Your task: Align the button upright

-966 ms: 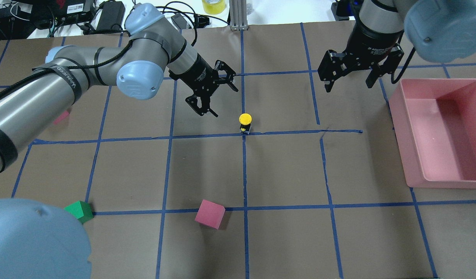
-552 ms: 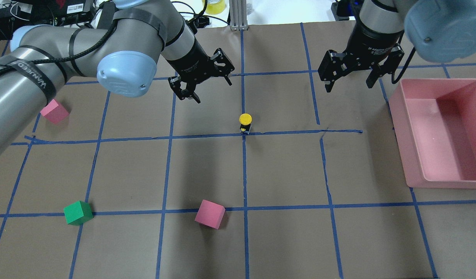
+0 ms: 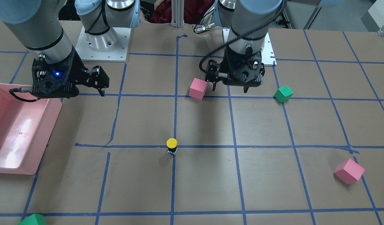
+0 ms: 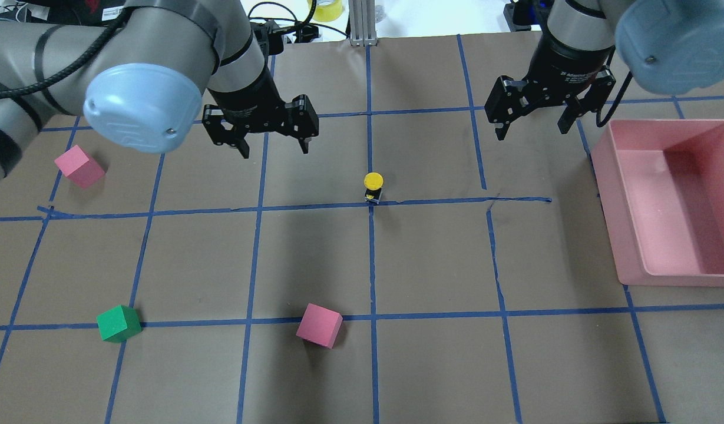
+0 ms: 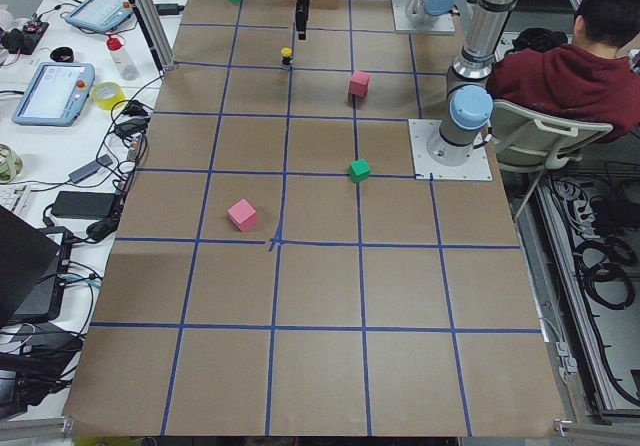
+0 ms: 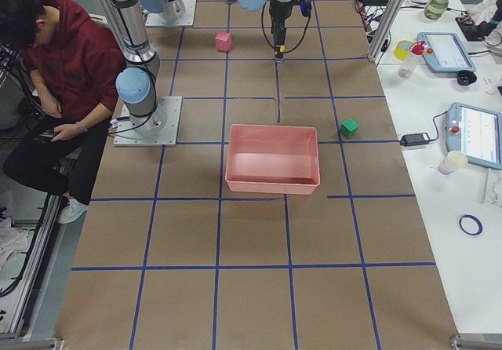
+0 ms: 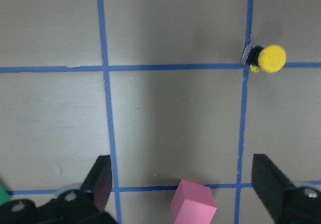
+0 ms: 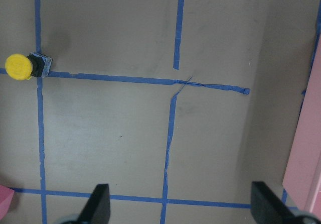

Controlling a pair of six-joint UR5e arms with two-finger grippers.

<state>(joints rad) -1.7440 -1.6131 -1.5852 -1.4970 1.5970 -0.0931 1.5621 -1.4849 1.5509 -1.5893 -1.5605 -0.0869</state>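
Note:
The button stands upright on a blue tape crossing at mid-table, yellow cap on top, boxy base on the paper. It also shows in the front view, the left wrist view and the right wrist view. My left gripper is open and empty, raised above the table, to the left of the button and apart from it. My right gripper is open and empty, raised to the button's right, near the pink bin.
A pink bin stands at the right edge. Foam cubes lie about: pink, green and pink. Another green cube shows at the far side. A person sits behind the robot.
My left arm has pulled back and left, away from the button, and its gripper has turned level. The button stays upright in place. The right arm has not moved.

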